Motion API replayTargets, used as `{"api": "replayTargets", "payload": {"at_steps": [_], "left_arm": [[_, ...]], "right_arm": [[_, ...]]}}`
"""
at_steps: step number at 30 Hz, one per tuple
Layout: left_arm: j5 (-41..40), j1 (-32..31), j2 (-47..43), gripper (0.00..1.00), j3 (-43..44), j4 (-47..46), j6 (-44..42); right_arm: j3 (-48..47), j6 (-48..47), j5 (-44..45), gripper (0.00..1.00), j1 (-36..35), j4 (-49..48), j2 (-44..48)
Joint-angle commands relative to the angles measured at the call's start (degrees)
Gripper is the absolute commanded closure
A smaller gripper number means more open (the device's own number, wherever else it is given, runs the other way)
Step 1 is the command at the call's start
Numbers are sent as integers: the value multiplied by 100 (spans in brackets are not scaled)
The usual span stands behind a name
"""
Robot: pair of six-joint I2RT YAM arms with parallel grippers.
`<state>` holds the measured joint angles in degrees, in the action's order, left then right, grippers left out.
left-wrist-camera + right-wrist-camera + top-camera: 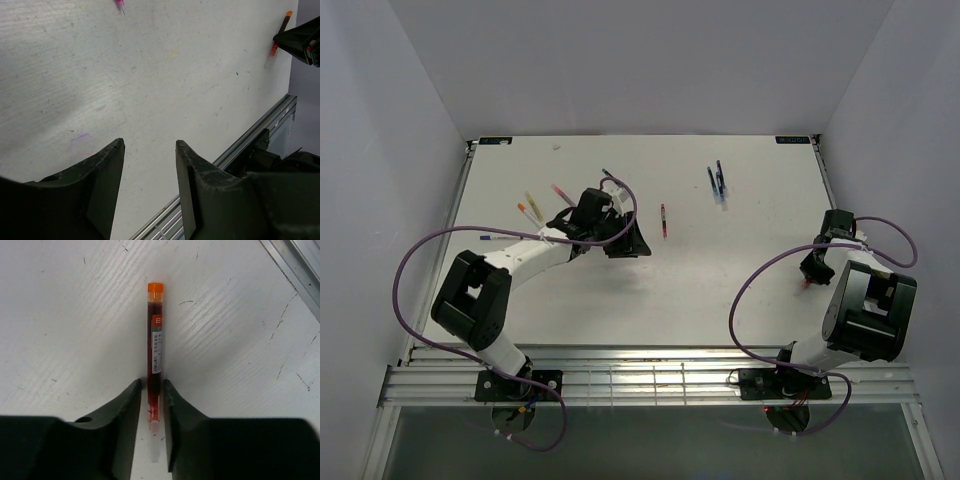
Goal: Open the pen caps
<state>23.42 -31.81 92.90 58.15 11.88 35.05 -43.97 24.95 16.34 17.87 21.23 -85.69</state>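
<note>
A red pen [155, 340] with an orange end plug lies on the white table [240, 365]. Its dark barrel sits between the fingers of my right gripper [153, 387]. The jaws straddle it, narrowly open, with a thin gap on each side. In the top view this gripper [810, 270] is at the right with the pen [807, 283] under it. My left gripper [149, 145] is open and empty above bare table, left of centre in the top view [620, 242]. Another red pen [663, 220] lies mid-table. Blue pens [717, 183] lie at the back.
Pink [563, 193], yellow [533, 203] and orange [527, 214] pens lie at the back left, and a pale pen [495, 238] near the left edge. A metal rail [650, 375] runs along the near edge. Purple cables [760, 280] loop beside both arms. White walls enclose the table.
</note>
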Motion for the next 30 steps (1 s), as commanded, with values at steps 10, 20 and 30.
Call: {"api": "replayTargets", "payload": {"at_steps": [10,20,30], "left_arm": [[268,-36,-800,44,-234,-247,37],[971,-36,-1459,43,-734,-871,46],[699,-369,-1644,40,-937,-1038,221]], "right_arm": [[-208,-315,-534,92,-441,346,166],[-851,984,-2099,92,-3059,-460,1572],[-1404,1759,-1451,92,-4906,-928,1240]]}}
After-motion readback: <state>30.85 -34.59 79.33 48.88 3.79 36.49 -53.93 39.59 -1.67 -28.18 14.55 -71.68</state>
